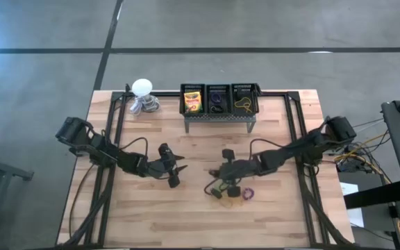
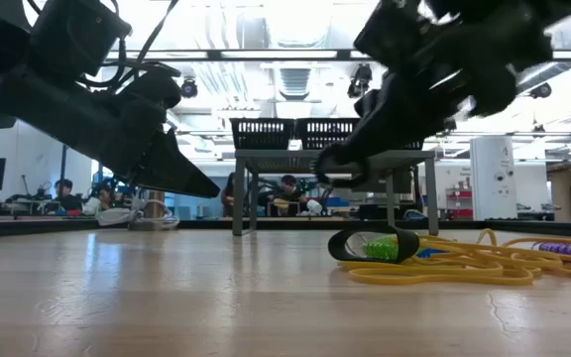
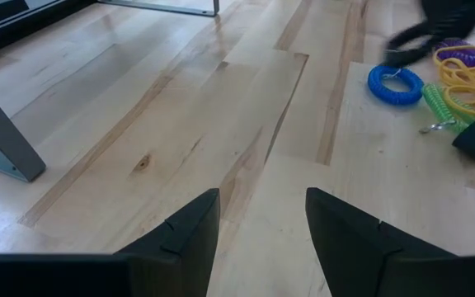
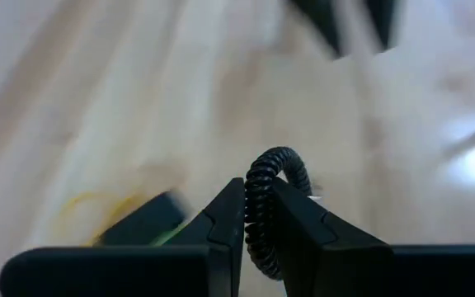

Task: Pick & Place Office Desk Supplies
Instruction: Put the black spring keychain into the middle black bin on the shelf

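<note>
While the wooden table (image 1: pixel 186 215) spreads under both dark arms, a black three-compartment organizer (image 1: pixel 219 102) stands on legs at its far edge, its compartments side by side: one holds a yellow-and-green crayon box (image 1: pixel 192 101) whose printing is too small to read, the middle one a dark and a purple ring as far as can be told, and the third a thin yellow rubber band (image 1: pixel 242 104). Just beside the organizer's crayon end sits a white ball-shaped object (image 1: pixel 142 87) on a coiled grey base. Near the table's middle the left gripper (image 1: pixel 175 171) hovers over bare wood with its two fingers (image 3: pixel 184 235) spread apart and nothing between them. Close to it, the right gripper (image 1: pixel 217 178) is raised above the loose pile, its fingers (image 4: pixel 225 219) pinched on one black coiled ring (image 4: pixel 269 194), which stands upright in the narrow gap between them and arches out past the fingertips. Below that gripper the pile lies on the wood: a tangle of yellow rubber bands (image 2: pixel 454 266), too knotted to count, touching one green coiled ring (image 3: pixel 444 106), one purple coiled ring (image 3: pixel 462 56) and a black piece (image 2: pixel 365 244) around the green coil; one blue coiled ring (image 3: pixel 395 84) lies just beside them, apart from the tangle.
</note>
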Action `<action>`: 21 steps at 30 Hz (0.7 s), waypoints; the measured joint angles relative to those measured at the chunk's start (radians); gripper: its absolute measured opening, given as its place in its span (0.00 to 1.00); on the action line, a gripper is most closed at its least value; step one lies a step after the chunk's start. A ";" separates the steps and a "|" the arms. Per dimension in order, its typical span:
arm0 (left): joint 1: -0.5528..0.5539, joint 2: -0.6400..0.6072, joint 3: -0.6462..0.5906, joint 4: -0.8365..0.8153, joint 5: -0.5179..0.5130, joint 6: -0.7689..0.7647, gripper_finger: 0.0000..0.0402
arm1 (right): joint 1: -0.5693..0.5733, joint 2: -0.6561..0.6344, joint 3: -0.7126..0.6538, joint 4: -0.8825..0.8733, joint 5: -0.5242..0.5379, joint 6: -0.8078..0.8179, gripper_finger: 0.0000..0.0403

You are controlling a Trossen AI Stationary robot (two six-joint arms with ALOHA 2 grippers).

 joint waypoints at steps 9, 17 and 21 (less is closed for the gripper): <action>0.000 0.000 0.000 -0.006 0.000 0.000 0.46 | -0.048 0.170 -0.172 0.935 0.152 -0.159 0.11; 0.000 0.000 -0.001 -0.006 0.000 0.000 0.46 | -0.081 0.189 -0.177 1.310 0.151 -0.302 0.11; 0.000 0.000 -0.001 -0.006 0.000 0.000 0.46 | -0.134 0.035 -0.146 1.108 0.150 -0.287 0.11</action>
